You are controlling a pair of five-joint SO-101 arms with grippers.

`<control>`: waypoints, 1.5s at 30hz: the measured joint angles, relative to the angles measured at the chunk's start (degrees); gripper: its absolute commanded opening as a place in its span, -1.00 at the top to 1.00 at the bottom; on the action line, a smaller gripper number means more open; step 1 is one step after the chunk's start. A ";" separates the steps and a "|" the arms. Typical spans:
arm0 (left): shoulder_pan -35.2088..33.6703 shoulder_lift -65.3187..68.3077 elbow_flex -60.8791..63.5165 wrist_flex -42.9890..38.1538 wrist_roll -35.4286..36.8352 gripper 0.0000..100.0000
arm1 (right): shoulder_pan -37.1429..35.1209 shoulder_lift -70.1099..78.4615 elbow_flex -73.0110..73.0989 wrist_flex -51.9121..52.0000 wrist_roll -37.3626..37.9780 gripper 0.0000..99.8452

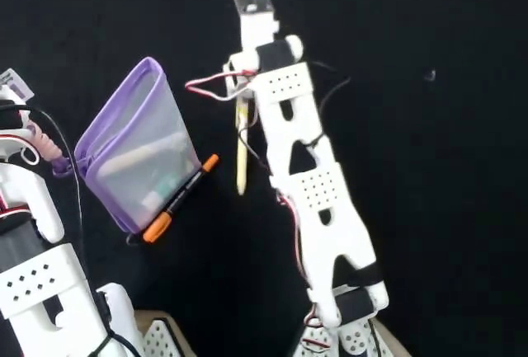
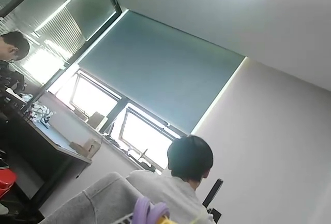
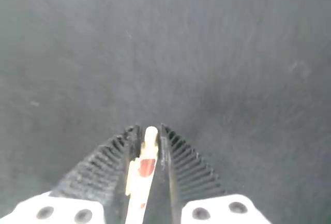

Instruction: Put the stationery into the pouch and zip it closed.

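Far left in the high view, the L arm (image 1: 29, 241) stood at the near table edge w/ the left gripper (image 1: 48, 157) raised. It was shut. Sth purple also sat at the edge of the left wrist view, where the camera faced the ceiling.

The pouch, purple-rimmed w/ clear walls, was tilted, its mouth open toward the far side of the table. Thru the clear wall a pale stick-like item and sth w/ a green bit showed inside; what exactly, couldn't tell.

Just right of it a black marker (image 1: 179, 196) w/ orange ends lay outside the pouch, along and touching its right edge, on the black table cloth (image 1: 429, 176).

Next over, near the marker but apart from it, a pale yellow pencil (image 1: 242, 151) ran lengthwise, far end up by the wrist of the R arm (image 1: 318, 184). That arm stretched from the near edge toward the far middle. Lifted, not resting.

In the right wrist view the right gripper (image 3: 149, 131) was clenched on the pencil, jaws pinched in from both sides, pencil end poking just past the tips, over the cloth.
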 measured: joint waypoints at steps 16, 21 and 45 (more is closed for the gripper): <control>7.56 -6.59 4.22 0.00 0.00 0.94 | 0.09 -29.98 0.00 -0.26 1.32 0.98; 9.49 -11.43 5.36 0.00 -2.55 0.94 | 0.00 -39.38 -0.70 -0.26 1.32 0.98; 11.08 -12.04 6.59 0.00 -5.54 0.94 | -25.76 -62.95 -1.41 0.88 6.68 0.98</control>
